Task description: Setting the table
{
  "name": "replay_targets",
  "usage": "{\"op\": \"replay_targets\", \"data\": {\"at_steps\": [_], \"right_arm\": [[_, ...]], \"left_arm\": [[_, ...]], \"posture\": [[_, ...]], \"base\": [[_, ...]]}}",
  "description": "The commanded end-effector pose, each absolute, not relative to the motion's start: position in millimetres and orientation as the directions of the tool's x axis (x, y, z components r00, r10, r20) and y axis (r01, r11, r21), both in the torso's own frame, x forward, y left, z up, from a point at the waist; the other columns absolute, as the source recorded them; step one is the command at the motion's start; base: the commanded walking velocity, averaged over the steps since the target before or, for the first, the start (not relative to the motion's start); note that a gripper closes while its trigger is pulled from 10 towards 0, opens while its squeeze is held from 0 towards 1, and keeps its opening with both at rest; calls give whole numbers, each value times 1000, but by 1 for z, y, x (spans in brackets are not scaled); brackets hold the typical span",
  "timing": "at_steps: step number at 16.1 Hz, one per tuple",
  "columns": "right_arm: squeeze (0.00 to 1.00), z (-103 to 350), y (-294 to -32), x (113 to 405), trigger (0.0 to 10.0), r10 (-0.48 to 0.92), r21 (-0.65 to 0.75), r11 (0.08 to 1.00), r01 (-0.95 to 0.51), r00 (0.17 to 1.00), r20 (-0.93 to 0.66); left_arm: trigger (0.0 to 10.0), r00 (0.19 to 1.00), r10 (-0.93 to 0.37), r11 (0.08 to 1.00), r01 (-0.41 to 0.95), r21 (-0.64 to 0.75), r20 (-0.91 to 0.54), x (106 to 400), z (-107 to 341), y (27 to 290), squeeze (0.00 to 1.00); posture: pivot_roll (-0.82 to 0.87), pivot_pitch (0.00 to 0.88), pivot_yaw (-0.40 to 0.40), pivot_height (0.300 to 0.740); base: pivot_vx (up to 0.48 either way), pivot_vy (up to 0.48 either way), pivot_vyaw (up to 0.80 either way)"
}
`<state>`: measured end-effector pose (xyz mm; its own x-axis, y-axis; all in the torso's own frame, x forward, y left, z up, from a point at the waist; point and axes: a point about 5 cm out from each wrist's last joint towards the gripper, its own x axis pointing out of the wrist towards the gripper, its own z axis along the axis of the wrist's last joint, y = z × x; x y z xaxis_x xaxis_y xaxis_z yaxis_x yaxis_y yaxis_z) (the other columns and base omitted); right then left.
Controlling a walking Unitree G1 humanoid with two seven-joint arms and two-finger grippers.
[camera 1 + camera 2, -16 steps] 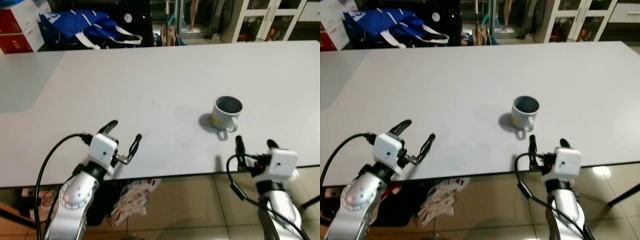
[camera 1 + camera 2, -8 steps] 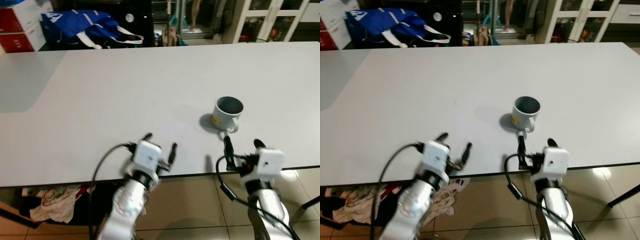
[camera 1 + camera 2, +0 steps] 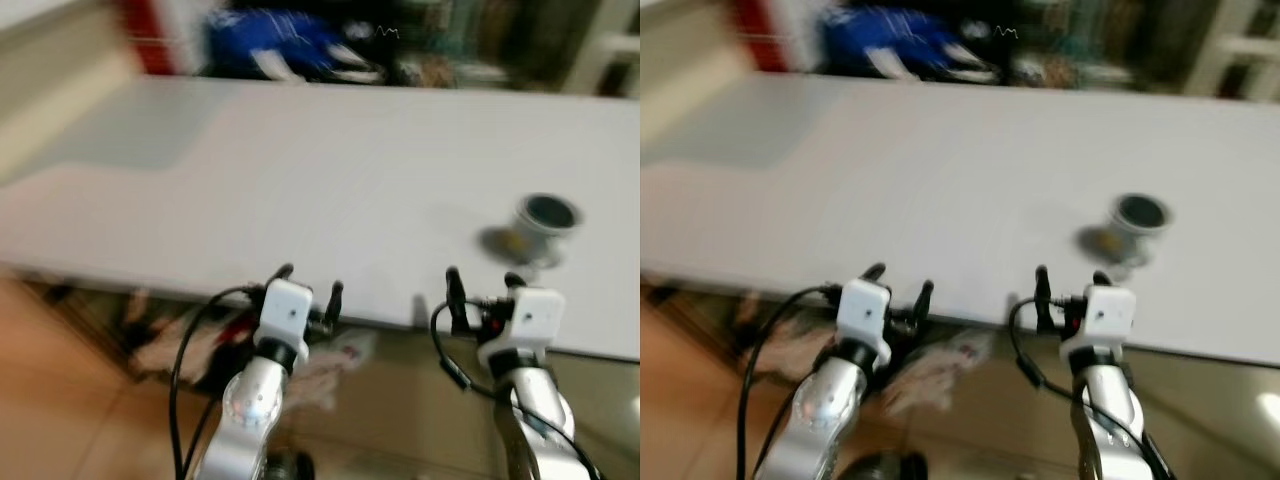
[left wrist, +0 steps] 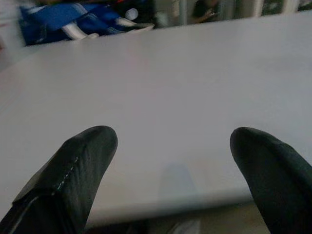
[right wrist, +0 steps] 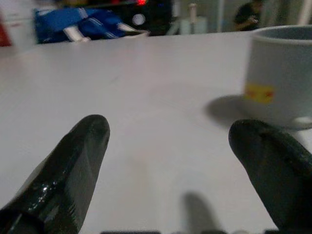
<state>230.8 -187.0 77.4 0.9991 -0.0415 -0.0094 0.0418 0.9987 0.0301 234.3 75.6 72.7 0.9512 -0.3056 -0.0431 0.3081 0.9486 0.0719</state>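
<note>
A grey mug (image 3: 545, 215) with a yellow label stands upright on the white table (image 3: 300, 170), towards the right and near the front edge. My right gripper (image 3: 482, 278) is open and empty at the table's front edge, just short of the mug (image 5: 280, 73) and to its left. My left gripper (image 3: 311, 282) is also open and empty, and hovers at the same edge further left over bare tabletop (image 4: 165, 87). The head views are blurred.
A blue bag (image 3: 270, 30) and a red box (image 3: 155, 40) sit beyond the table's far side. A pile of cloth (image 3: 330, 360) lies on the tan tiled floor (image 3: 60, 400) under the table.
The camera has swung, so the whole scene is shifted and blurred. My left arm came in from the left towards the middle. Both grippers stayed open, and the mug has not moved on the table.
</note>
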Motion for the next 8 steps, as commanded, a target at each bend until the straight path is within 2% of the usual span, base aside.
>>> {"op": "replay_targets", "data": {"at_steps": [1,2,3,4,5,6,8], "right_arm": [[0,77,-189,230,10000,-52,30,998,52,999,-11],[0,77,-189,230,10000,-50,28,998,51,999,-12],[0,76,-189,231,10000,-52,27,998,52,999,-12],[0,76,-189,232,10000,-52,25,998,53,999,-14],[0,75,-189,233,10000,-52,24,998,52,999,-14],[0,75,-189,234,10000,-51,23,998,51,999,-15],[0,74,-189,234,10000,-51,23,998,51,999,-16]], "left_arm": [[10000,959,-279,956,283,80,-51,242,72,82,0],[10000,962,-266,958,270,98,-59,249,71,89,0],[10000,970,-236,965,241,101,-61,268,80,121,0],[10000,975,-211,971,217,99,-71,288,94,165,0],[10000,977,-197,974,205,100,-80,295,97,182,0],[10000,977,-189,976,198,94,-94,301,96,192,0],[10000,974,-212,972,219,82,-81,300,98,180,0]], "posture": [[17,0,34,740],[18,0,36,740],[19,0,36,740],[21,0,37,740],[20,0,38,740],[18,0,40,740],[14,0,42,740]], "base": [[0,0,0],[0,0,0],[0,0,0],[0,0,0],[0,0,0],[0,0,0],[0,0,0]]}}
